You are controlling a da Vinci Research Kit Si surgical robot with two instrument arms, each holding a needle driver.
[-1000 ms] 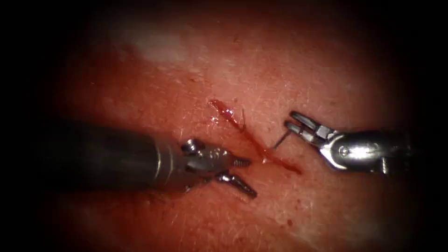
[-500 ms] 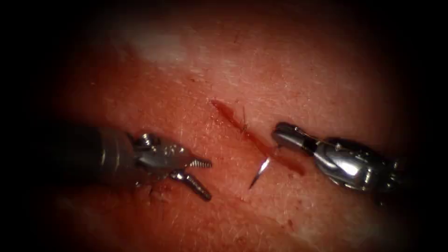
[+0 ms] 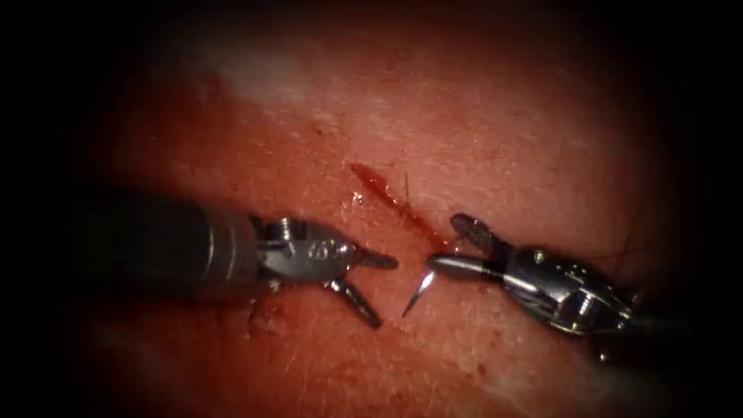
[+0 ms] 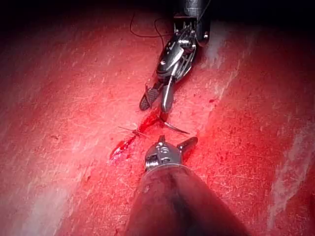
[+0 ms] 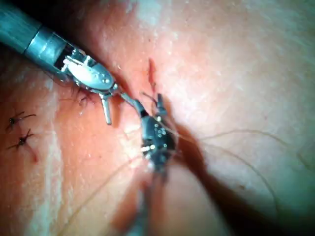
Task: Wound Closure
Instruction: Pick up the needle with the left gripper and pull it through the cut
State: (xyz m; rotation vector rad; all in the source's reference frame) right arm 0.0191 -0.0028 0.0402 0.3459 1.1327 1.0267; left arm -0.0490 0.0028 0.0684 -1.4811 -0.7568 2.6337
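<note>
Since half a second ago, the left gripper [image 3: 370, 285] has advanced toward the dark red cut [image 3: 395, 207], its jaws spread and holding nothing. In the endoscope view, the curved steel needle [image 3: 418, 292] protrudes from the pink tissue [image 3: 495, 131] left of the cut, tip exposed; the right gripper [image 3: 453, 246] stands with jaws apart, seemingly released. In the left wrist view, the left gripper [image 4: 173, 143] nears the needle [image 4: 173, 128]. In the right wrist view, thin dark thread [image 5: 236, 135] trails across the tissue.

Dark grey tubular shafts ending in pale metal collars. Polished steel wrists with round pivot pins. Left pincer [image 3: 370, 285]: slim ridged jaws, faint stamped mark on its clevis. Right pincer [image 3: 457, 246]: short, glossy, broader-bodied.
</note>
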